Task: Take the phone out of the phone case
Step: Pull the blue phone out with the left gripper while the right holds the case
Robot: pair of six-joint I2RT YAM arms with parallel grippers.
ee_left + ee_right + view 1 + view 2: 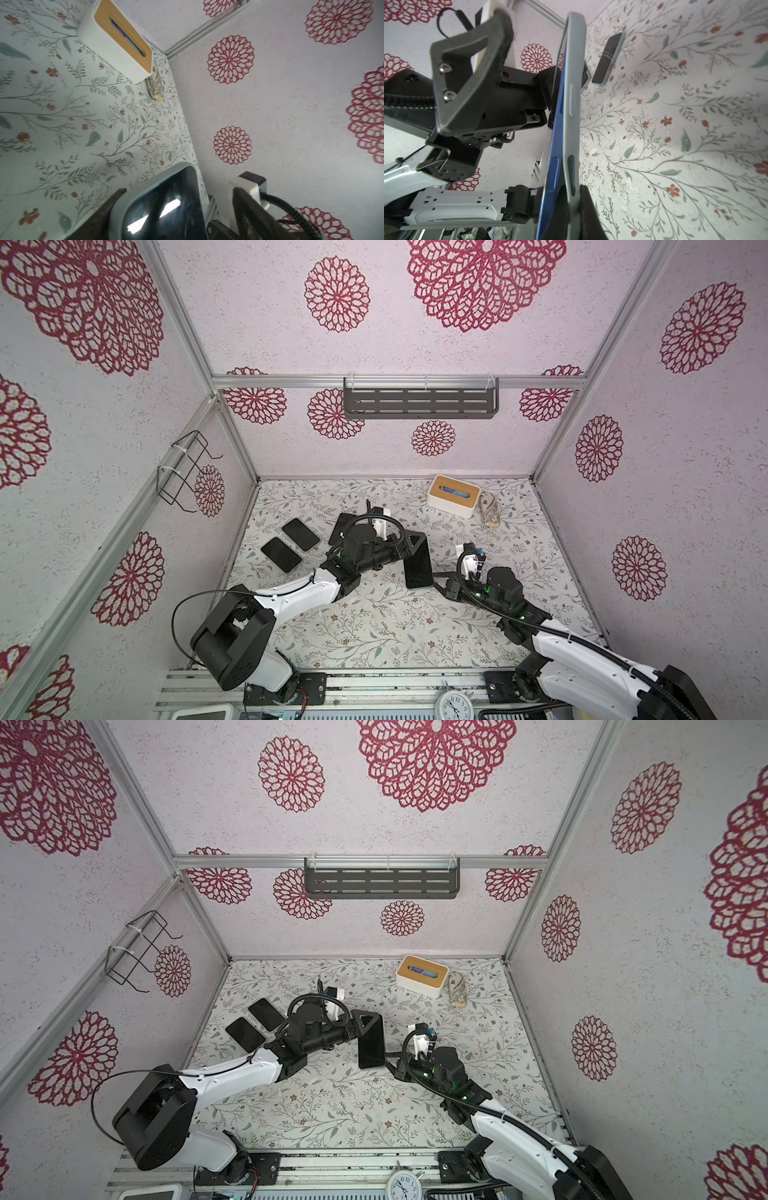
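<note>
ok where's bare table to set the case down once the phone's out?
Widest bare patch: near end of the table, between the left arm and right arm, short of the held cased phone. Also between right arm and right wall. Crowded: left, by the loose phones; back right, by the tissue box.

Table (374, 626), leaf-and-flower print. Back right: white box (454, 495) with wooden lid, clear packet (489, 510) touching its side. Left: far phone (300, 534) and near phone (281, 554) flat, side by side; third phone (341, 526) partly hidden.
</note>
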